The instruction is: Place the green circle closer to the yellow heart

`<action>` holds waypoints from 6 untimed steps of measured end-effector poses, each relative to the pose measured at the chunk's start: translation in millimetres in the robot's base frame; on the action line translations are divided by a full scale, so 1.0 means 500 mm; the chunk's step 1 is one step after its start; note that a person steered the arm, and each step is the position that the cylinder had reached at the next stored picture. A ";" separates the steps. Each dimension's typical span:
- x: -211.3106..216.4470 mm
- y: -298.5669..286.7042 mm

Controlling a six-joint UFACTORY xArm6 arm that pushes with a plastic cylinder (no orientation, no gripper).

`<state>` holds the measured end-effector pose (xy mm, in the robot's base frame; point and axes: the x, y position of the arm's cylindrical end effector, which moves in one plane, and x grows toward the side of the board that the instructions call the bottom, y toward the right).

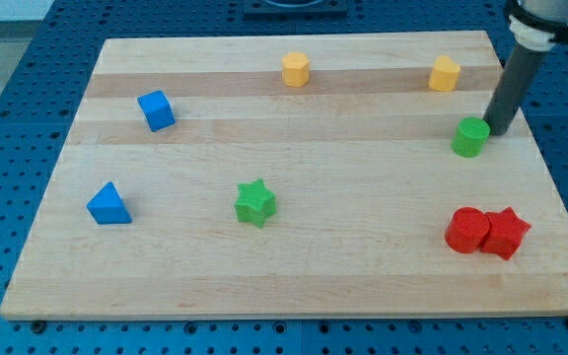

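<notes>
Where rod points straight down, my tip (494, 131) touches green circle (470, 137).

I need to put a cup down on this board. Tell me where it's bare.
Bare: the middle, bordered by the blue cube, green star and green circle; also the bottom strip between green star and red cylinder. Crowded: the view's right, where my tip meets the green circle.

Eight blocks sit on the board: two blue, a cube (156, 110) and a triangle (108, 204); two green, a star (255, 202) and a circle (470, 137); two yellow, one (296, 70) left of the other (445, 74); two red, a cylinder (467, 231) and a star (506, 233)
</notes>
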<state>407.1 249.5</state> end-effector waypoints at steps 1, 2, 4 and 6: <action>0.024 0.001; 0.079 0.001; 0.102 -0.014; 0.018 -0.058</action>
